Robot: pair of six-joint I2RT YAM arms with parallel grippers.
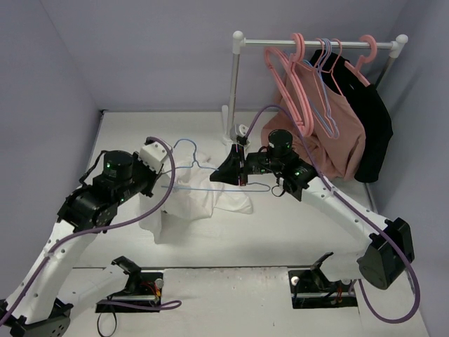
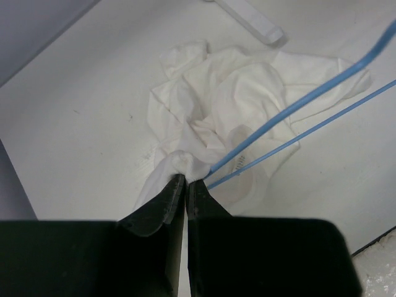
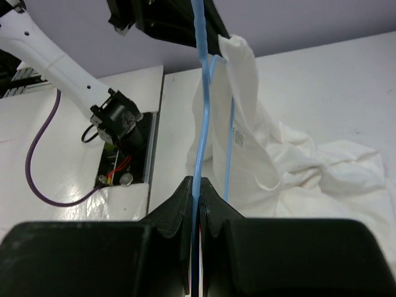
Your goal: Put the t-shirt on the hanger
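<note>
Top external view: the t-shirt [image 1: 198,202] lies in a soft, crumpled white heap on the table [image 1: 231,242], a little left of centre, between the two arms. Across it runs the hanger [image 1: 210,189], a thin light-blue wire triangle with a slim hook pointing toward the back wall.

From the left wrist, the left gripper [image 2: 186,179] has its black fingers pressed together on a twisted knot of the cotton. The hanger's wire corner runs in at the same tips, and I cannot tell whether it is pinched too. From the right wrist, the right gripper [image 3: 197,183] is clamped tight on the blue wire, which runs straight away from it, a fold of shirt with a sewn label draped beside it.

The table is smooth, glossy white, with open surface in front of the cloth and to its left. At the back right stands a white rail [image 1: 316,43] carrying thick pink hangers [image 1: 291,74], a dusty-pink top [image 1: 340,144] and a black garment [image 1: 375,123], close behind the right arm. Pale lilac walls [image 1: 140,49] close in three sides.
</note>
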